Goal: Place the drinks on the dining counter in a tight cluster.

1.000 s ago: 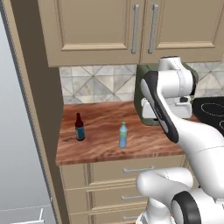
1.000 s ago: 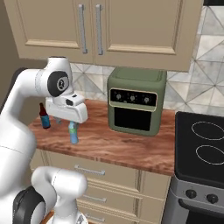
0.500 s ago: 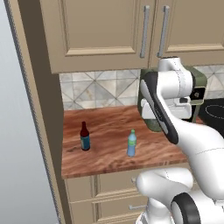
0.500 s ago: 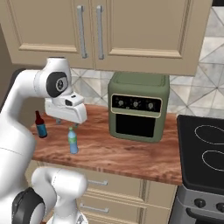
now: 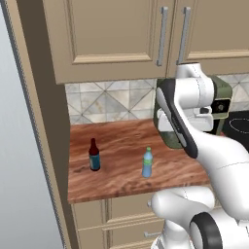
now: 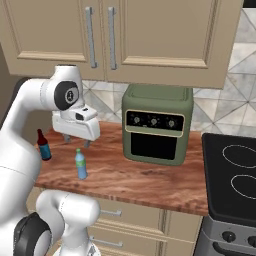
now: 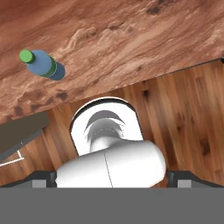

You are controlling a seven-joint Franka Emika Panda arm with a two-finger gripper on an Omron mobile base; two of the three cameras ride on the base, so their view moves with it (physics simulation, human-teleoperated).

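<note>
Hand [image 6: 76,141] raised in front of the short wood table [image 5: 121,175] under the beige wall cabinets [image 5: 112,39], fingers spread wide and pinching nothing, pointing down at the floor and the robot's own base. Two drinks standing upright on that table: small light-blue bottle [image 5: 147,163] with green cap toward the front edge, slim dark-brown bottle [image 5: 94,155] with blue label to its left and slightly farther back, the two apart from each other. From the right base view, light-blue bottle [image 6: 80,164] just below and a touch forward of the hand, dark-brown bottle [image 6: 43,145] off to the hand's left, nearer the wall panel. Through the hand view, light-blue bottle [image 7: 42,64] sitting up in the upper left corner, well off the line between the finger tips, seen from above with its cap leaning away. Both long axes vertical, so a sideways approach at mid-body looks likeliest, with the hand lowered and shifted forward and left, in over the table, first. Light-blue bottle judged the nearer pick. Green toaster oven [image 6: 157,124] standing to the right, clear of that path. Neither drink on the dining counter yet; clustering not begun.
</note>
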